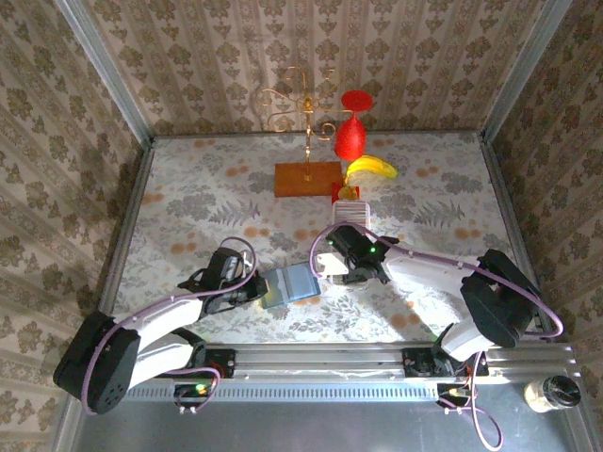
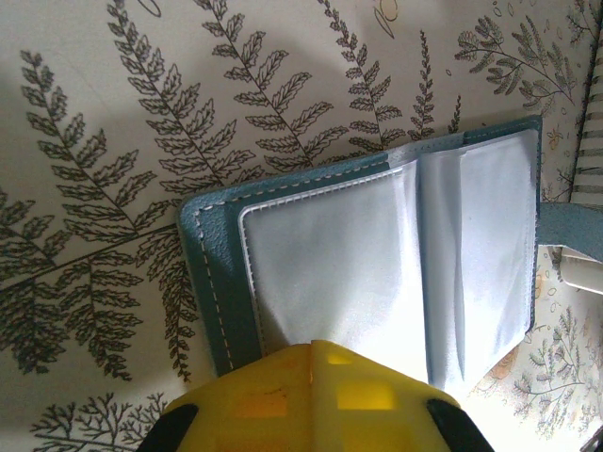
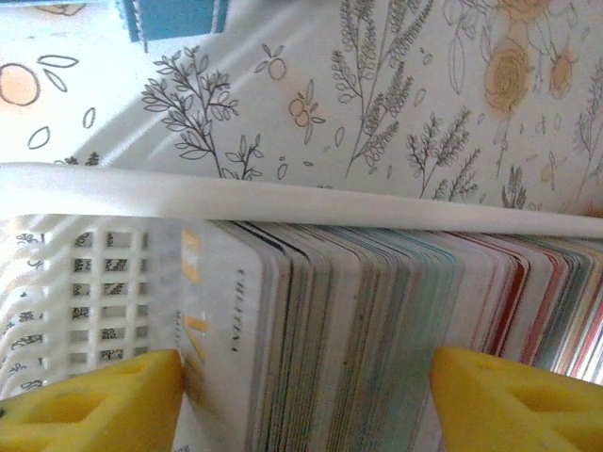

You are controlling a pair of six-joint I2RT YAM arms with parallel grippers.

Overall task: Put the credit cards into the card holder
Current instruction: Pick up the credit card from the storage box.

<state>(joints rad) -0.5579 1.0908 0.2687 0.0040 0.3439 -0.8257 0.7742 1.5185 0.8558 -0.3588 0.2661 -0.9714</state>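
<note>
Two yellow-tipped pincers: left pincer (image 2: 311,391) together on stitched teal card holder (image 2: 219,264), right pincer (image 3: 306,386) apart astride ribbed credit cards (image 3: 377,301).

The counter (image 1: 188,198), covered in floral print, carries the open card holder (image 1: 290,284) at 6 o'clock. A white rack (image 3: 283,193) of credit cards (image 3: 358,320) stands near centre. An orange-brown wooden block (image 1: 308,179) sits at 12 o'clock, with a banana (image 1: 372,168) at 1 o'clock.

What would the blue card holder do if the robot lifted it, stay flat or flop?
Probably flop: the card holder lies open, and its thin clear sleeves look wrinkled. It looks light, so a push would likely slide it across the flat table.
</note>
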